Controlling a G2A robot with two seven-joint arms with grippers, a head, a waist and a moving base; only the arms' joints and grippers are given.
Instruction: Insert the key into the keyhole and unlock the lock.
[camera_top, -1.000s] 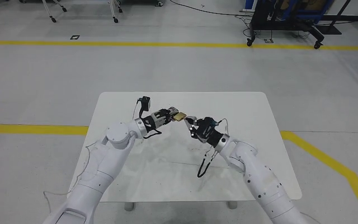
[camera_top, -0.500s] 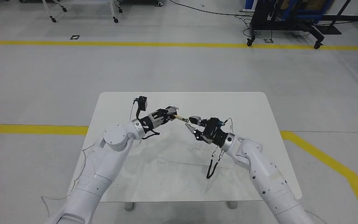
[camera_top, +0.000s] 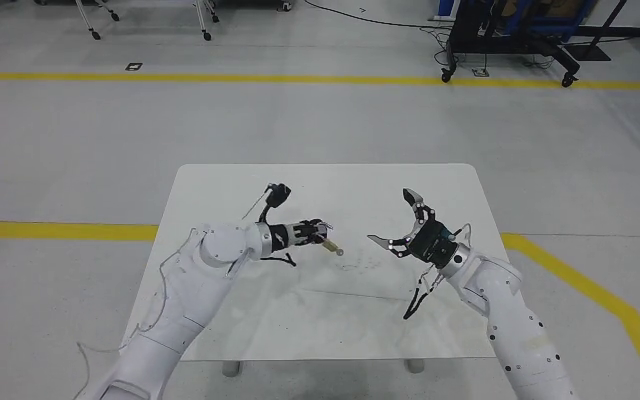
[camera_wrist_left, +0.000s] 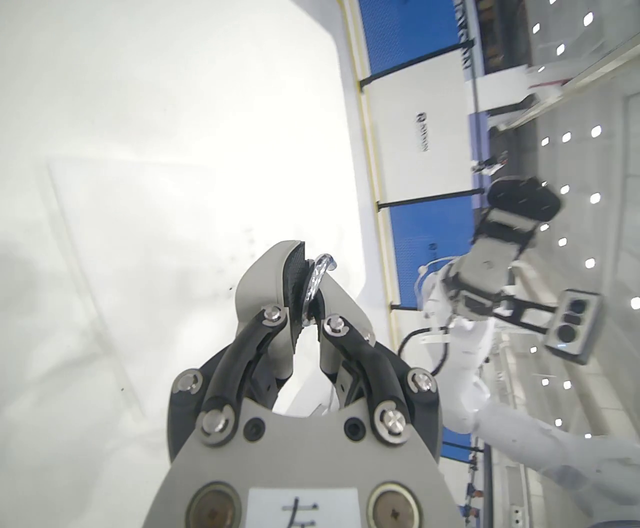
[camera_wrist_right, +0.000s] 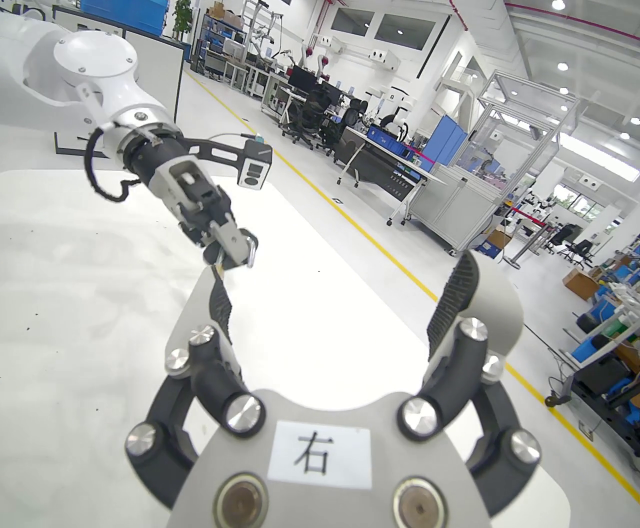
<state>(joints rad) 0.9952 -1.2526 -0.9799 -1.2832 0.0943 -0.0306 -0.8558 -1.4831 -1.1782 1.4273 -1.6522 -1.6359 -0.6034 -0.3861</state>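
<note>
Left claw (camera_wrist_left: 310, 280): pinching lock (camera_top: 332, 246); its wrist view shows silver shackle (camera_wrist_left: 324, 261) between pads.
Right claw (camera_wrist_right: 341, 265): spread wide, well apart from lock.

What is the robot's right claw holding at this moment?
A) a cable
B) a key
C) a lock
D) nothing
D: the right gripper is spread wide with nothing between its fingers, while the lock is clamped in the left gripper.
</note>
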